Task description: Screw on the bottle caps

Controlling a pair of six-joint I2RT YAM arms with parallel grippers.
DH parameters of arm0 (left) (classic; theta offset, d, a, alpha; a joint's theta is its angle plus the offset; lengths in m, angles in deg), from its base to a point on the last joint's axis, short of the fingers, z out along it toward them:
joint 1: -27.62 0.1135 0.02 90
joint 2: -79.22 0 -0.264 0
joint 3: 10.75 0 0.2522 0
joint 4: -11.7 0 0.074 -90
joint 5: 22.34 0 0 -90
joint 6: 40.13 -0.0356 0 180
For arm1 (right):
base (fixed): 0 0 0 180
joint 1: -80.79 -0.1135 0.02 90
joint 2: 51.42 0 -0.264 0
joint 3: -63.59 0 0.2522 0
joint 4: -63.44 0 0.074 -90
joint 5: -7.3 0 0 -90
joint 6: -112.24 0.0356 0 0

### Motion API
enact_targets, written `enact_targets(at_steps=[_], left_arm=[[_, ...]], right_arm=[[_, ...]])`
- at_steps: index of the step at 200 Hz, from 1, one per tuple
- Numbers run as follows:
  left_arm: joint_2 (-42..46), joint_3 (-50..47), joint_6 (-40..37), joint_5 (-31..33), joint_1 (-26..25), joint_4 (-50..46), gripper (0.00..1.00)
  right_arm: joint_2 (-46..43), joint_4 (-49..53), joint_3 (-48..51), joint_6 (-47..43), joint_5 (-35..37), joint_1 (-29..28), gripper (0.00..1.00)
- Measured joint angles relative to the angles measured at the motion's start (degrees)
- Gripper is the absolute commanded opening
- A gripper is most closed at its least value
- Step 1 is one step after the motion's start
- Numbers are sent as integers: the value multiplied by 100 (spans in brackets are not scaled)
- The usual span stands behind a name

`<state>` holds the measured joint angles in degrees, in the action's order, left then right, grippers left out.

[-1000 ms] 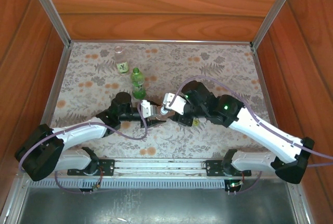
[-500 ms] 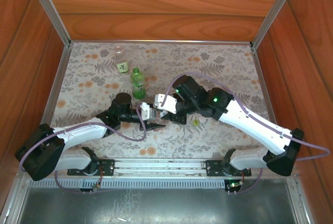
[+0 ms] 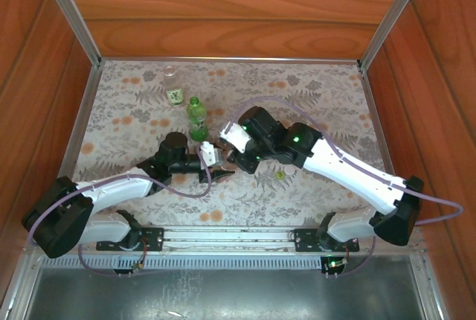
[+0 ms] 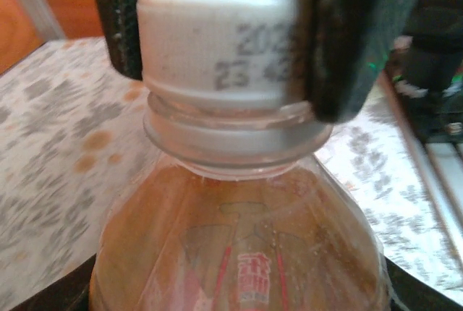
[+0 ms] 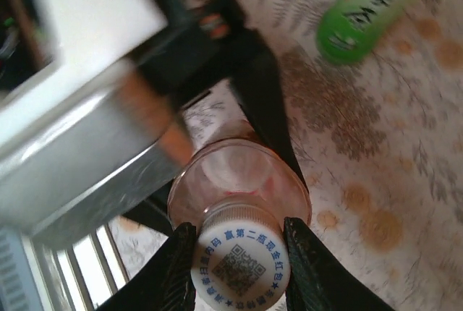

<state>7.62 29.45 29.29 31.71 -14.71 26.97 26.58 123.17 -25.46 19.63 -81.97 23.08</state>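
Your left tool (image 3: 220, 173) gripped the amber bottle (image 4: 239, 253) over the counter (image 3: 320, 89), near the green bottle (image 3: 196, 119). Your right tool (image 5: 240, 271) pinched the white cap (image 5: 239, 259) sitting on its neck, fingers (image 5: 179, 267) pressed against both sides.

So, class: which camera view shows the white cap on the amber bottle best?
Left wrist: the white cap appears large and side-on, seated on the amber bottle neck, with the right tool gripping both sides. Right wrist looks down on its top, with a printed code, between that tool's fingers. Top external: too small to make out.
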Motion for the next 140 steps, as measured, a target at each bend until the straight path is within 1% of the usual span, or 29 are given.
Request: enact_targets(at_steps=[5,18,23,32,41,51,61,77,94,107,122,140], left_arm=[[-24,26,0,138,0,-37,58],[-103,107,2,431,2,-87,58],[-129,138,0,501,2,-98,58],[-181,197,2,597,2,-103,58],[-201,238,9,627,0,-94,58],[-188,262,52,605,-4,-31,58],[-151,271,109,535,-4,46,58],[-26,269,238,254,11,140,58],[114,269,402,-308,33,216,58],[155,271,525,-769,33,269,58],[155,271,643,-1259,33,291,58],[166,295,719,-1788,52,334,58]], right_arm=[[87,11,-57,455,149,0,24],[238,13,-157,1353,402,0,33],[269,0,-173,1663,459,0,35],[278,-31,-175,1991,522,9,38],[258,-70,-168,2159,573,11,44],[151,-219,-66,2037,544,11,50],[-94,-466,225,1725,442,9,57],[-745,-824,927,1117,68,4,62],[-1628,-1255,1744,404,-446,0,64],[-2142,-1517,2085,-74,-817,0,64],[-2413,-1805,2155,-584,-1207,4,63],[-2455,-1980,2120,-1097,-1554,48,63]])
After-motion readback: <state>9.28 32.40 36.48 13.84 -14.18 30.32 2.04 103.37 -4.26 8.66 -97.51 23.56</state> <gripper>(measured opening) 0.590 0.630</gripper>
